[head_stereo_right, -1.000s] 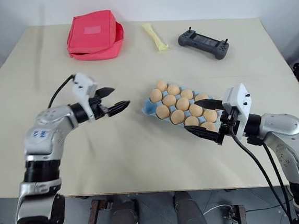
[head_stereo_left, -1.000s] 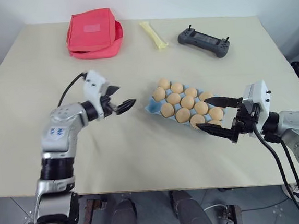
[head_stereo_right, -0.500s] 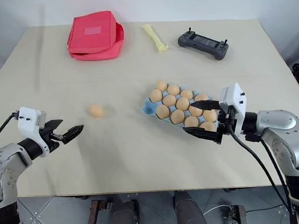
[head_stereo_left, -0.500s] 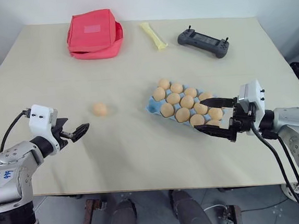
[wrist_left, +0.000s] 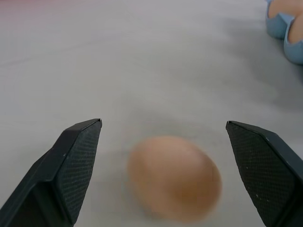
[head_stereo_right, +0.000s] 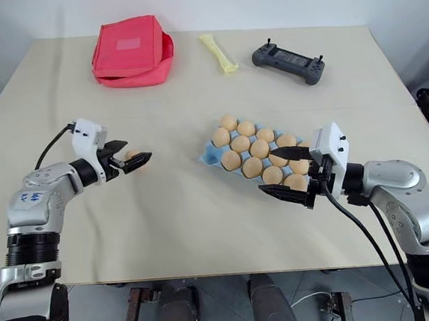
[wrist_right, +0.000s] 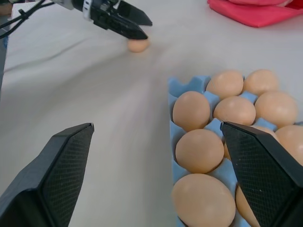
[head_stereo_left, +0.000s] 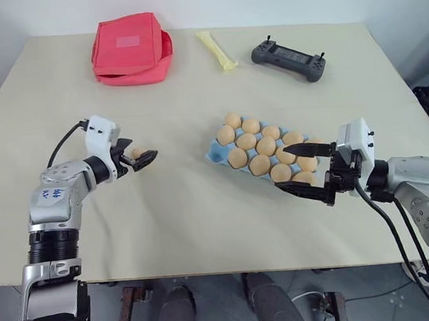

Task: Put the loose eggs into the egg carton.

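Left gripper (wrist_left: 163, 137), at centre left of the head views, fingers spread wide on either side of one loose egg (wrist_left: 174, 177) lying on the tabletop (head_stereo_left: 188, 208), not touching it; carton (head_stereo_left: 218, 152), right of centre, nearly full of eggs; right gripper (head_stereo_left: 303, 169), fingers apart and empty, over the carton's lower right end; red pouch (head_stereo_left: 128, 49) at upper left.

Tan-orange eggs (head_stereo_left: 247, 141), light blue egg carton (head_stereo_left: 215, 153), red pouch (head_stereo_left: 128, 48), dark grey controller (head_stereo_left: 288, 51).
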